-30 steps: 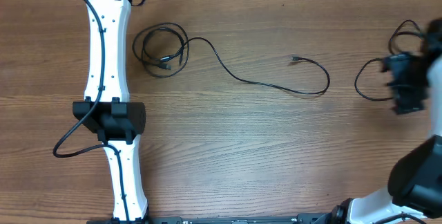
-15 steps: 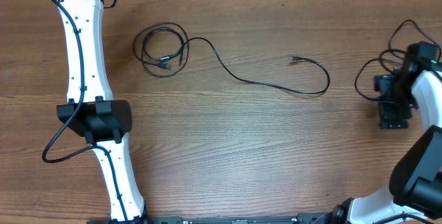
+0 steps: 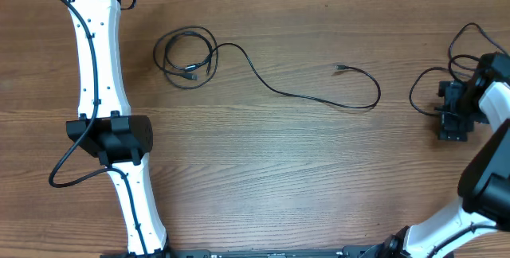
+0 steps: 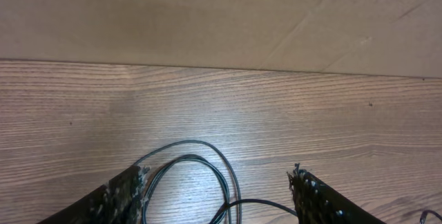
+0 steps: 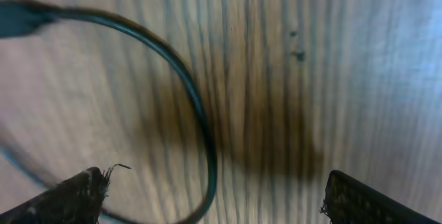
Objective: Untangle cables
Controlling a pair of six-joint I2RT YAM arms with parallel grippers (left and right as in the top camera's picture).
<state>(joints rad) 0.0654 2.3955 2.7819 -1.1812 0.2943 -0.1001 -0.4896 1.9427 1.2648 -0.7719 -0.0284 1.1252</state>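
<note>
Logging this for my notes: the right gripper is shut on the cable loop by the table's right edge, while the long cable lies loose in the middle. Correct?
Not quite: the right gripper is open, not shut. The right wrist view shows its fingers wide apart, the cable loop ungripped between them. The long cable does lie loose in the middle.

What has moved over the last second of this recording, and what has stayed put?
The left arm swung to its own left, carrying the left gripper with it. The right gripper came down toward the table, above the looped cable. Nothing was grasped or released. The coiled cable and its long tail did not move.
</note>
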